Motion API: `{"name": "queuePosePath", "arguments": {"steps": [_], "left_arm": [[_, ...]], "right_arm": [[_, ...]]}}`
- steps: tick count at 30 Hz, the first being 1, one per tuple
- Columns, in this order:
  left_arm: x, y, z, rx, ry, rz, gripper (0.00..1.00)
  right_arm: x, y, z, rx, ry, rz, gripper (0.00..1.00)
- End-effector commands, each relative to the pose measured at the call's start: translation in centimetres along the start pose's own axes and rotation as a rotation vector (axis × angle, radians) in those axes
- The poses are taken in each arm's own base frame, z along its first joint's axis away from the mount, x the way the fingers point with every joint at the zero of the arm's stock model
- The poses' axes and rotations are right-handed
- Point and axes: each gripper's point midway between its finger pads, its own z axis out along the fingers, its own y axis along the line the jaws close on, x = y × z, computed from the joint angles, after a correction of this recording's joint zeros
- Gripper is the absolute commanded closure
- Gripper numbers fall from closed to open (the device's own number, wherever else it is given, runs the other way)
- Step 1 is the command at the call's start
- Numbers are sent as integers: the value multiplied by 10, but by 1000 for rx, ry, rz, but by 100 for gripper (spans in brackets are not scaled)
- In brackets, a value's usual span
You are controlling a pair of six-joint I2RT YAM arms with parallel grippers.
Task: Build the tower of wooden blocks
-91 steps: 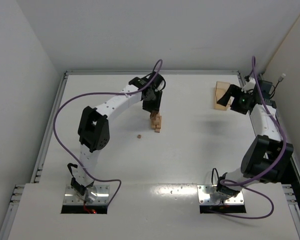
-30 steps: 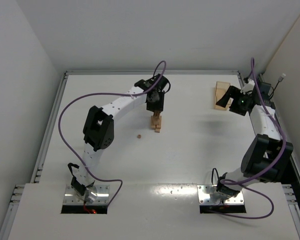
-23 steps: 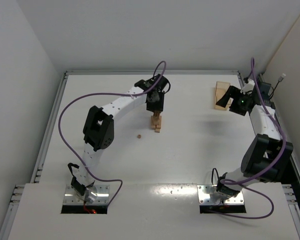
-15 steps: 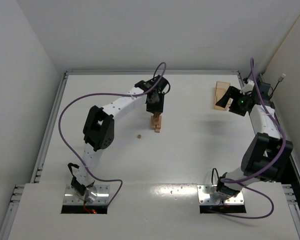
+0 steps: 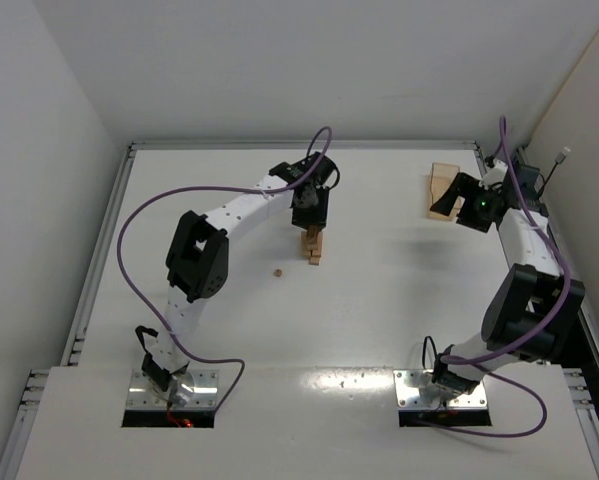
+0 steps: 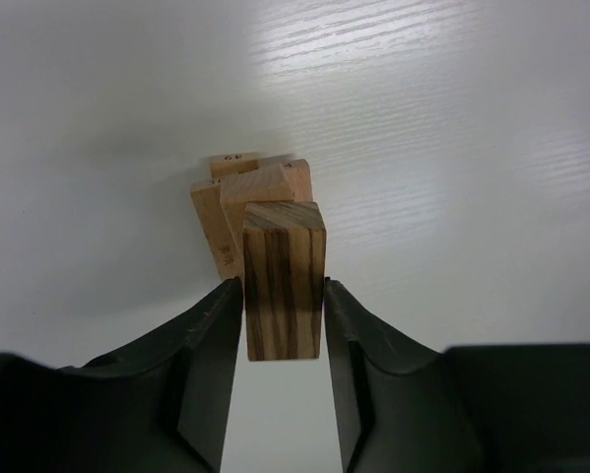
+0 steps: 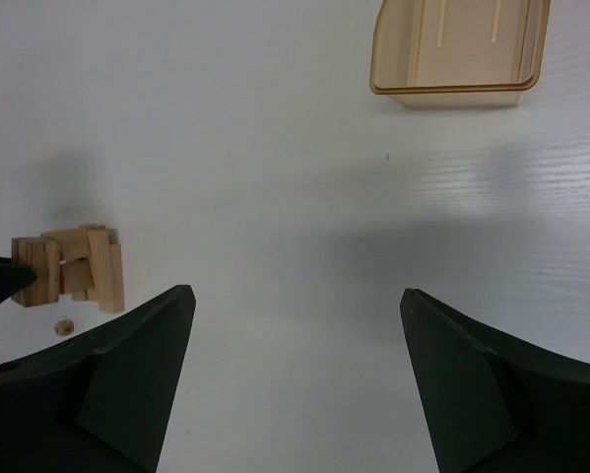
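Tower point(image 5: 312, 246) — a small stack of tan blocks standing on the table point(image 5: 399, 300), left of centre toward the far side, directly under the left gripper point(image 6: 283, 296). One block point(image 6: 284, 281) is between the opening left jaws, end grain toward the wrist camera, right over the stack. Whether it touches the top piece cannot be told.

The blocks are judged light, stiff and smooth-faced — easily nudged, and the stack easily toppled. They are best taken across two flat opposite sides, near the middle, as here. A slow, straight opening is advised for release.

A tiny brown bit point(image 5: 276, 272) lies apart, near-left of the stack.

Right gripper point(image 7: 293, 305) is spread wide with nothing in it, well apart, near the tray point(image 7: 459, 49) at far right.
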Motion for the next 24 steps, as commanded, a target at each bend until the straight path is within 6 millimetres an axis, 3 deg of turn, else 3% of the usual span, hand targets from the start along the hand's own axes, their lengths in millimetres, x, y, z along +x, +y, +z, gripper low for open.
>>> {"name": "queuePosePath", "arguments": {"steps": [1,4,10,14,18,20,24], "left_arm": [[-1,-2,6,16,-1,-5,63],[-1,-2,6,16,-1,-5,52],[-1,-2,6,16,-1,-5,48],[-16,-10,-15,61,-58,13,48],[-28,-25,-45,137,-126,48,46],[-33,-35,-71,173,-189,71,46],[-46,-28,-123,184,-357,104,46]], "right_arm": [[-14,7,0,-33,-40,-35,17],[-14,7,0,-33,-40,-35,17],[-14,7,0,-33,-40,-35,17],[-12,8,1,-42,-39,-35,16],[-12,9,1,-51,-38,-45,16],[-12,11,1,-60,-37,-45,16],[-15,15,-1,-82,-51,-78,16]]}}
